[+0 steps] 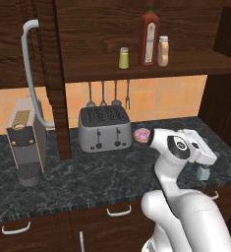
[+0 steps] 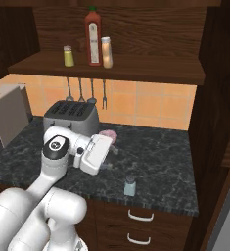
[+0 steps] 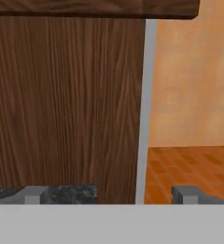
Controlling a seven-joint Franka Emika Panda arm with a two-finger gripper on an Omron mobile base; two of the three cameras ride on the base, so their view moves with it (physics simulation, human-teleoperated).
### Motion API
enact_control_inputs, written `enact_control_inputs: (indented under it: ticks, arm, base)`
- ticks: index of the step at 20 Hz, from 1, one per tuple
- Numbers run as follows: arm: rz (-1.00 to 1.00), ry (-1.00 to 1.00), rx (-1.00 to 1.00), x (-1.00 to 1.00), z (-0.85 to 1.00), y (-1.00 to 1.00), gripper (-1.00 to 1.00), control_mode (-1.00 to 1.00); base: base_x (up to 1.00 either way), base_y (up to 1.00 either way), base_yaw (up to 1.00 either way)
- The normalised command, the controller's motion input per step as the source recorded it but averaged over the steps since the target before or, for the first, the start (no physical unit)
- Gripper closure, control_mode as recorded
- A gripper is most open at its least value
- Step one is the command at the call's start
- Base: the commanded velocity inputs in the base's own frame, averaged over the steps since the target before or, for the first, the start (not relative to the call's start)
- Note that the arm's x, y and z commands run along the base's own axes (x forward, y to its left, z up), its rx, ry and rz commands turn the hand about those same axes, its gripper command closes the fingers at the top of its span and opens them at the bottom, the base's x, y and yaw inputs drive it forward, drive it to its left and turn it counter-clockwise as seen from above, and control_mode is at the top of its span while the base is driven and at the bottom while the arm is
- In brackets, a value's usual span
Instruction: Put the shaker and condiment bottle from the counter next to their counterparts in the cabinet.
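on the cabinet [image 1: 136, 66] shelf the small orange bottle [image 1: 163, 51] stands upright just right of the tall red bottle [image 1: 149, 37], touching or nearly so, which looks like that half of the task done. the yellow-green shaker [image 1: 124, 58] stands further left on the same shelf, with bare shelf around it where its partner could go.

the pale blue-grey shaker [image 2: 130, 186] stands upright on the dark counter [image 2: 155, 152], near the front edge and to the right of the toaster [image 2: 71, 116] and the pink donut [image 1: 142, 135]. it seems to be the next thing to fetch.

the gripper [image 3: 111, 193] is spread wide with nothing between its fingers. in the right base view the hand hangs low over the counter, left of the shaker and apart from it; it points at a wooden side panel, not yet lined up for a grasp.
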Motion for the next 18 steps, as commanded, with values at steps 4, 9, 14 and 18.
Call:
enact_control_inputs:
  ticks: [4, 9, 14, 18]
  arm:
    - [-0.03, 0.0, 0.08, 0.0, -0.7, -0.16, -1.0, -1.0]
    - [-0.05, 0.0, 0.11, 0.0, -0.82, -0.21, -1.0, -1.0]
    - [-0.01, 0.0, 0.04, 0.0, -0.12, -0.04, -1.0, -1.0]
    - [0.13, -0.06, 0.0, 0.15, -0.29, 0.0, -1.0, -1.0]
  base:
    - [0.0, 0.0, 0.0]
    - [0.0, 0.0, 0.0]
    - [0.0, 0.0, 0.0]
    - [0.0, 0.0, 0.0]
